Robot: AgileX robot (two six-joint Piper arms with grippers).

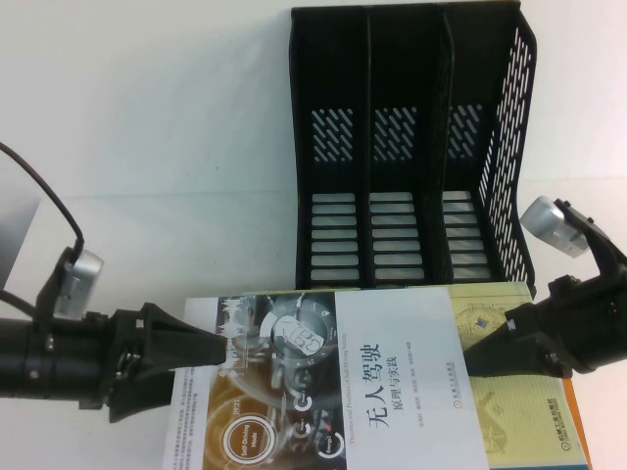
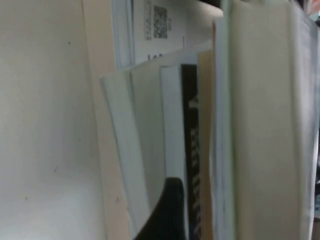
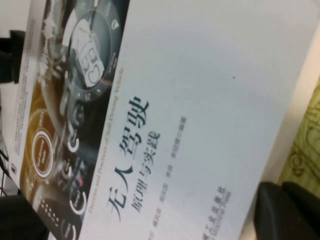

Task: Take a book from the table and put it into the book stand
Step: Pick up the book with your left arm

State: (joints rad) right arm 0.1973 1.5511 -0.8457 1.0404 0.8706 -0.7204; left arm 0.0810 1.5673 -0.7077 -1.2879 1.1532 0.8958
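Note:
The book [image 1: 392, 372], white-covered with a dark dashboard collage and an orange ringed circle, lies at the near edge of the table [image 1: 147, 147], just in front of the black three-slot book stand [image 1: 411, 147]. My left gripper [image 1: 221, 351] reaches over the book's left edge and grips it; in the left wrist view one finger [image 2: 167, 210] sits among fanned pages beside the dark cover [image 2: 190, 150]. My right gripper [image 1: 472, 357] is shut with its tips at the book's right edge; its fingers [image 3: 285, 210] rest beside the white cover [image 3: 200, 100].
A pale yellow-green book [image 1: 519, 411] lies under the white one at the right and also shows in the right wrist view [image 3: 307, 145]. An orange-edged book [image 1: 577, 406] lies below that. The stand's three slots hold nothing.

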